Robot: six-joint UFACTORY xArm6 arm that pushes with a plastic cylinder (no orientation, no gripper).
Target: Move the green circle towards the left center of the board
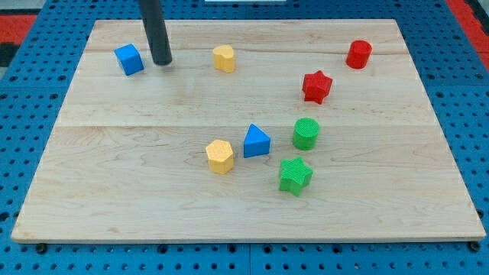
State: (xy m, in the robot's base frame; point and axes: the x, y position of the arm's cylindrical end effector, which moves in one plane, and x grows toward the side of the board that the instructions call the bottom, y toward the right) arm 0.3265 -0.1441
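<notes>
The green circle (306,133) stands right of the board's middle, just right of the blue triangle (257,141) and above the green star (295,175). My tip (161,62) rests on the board near the view's top left, far from the green circle, just right of the blue cube (129,59).
A yellow hexagon (220,156) sits left of the blue triangle. A yellow heart (224,58) is near the top middle. A red star (316,86) and a red cylinder (358,54) are at the top right. The wooden board (114,176) lies on a blue pegboard.
</notes>
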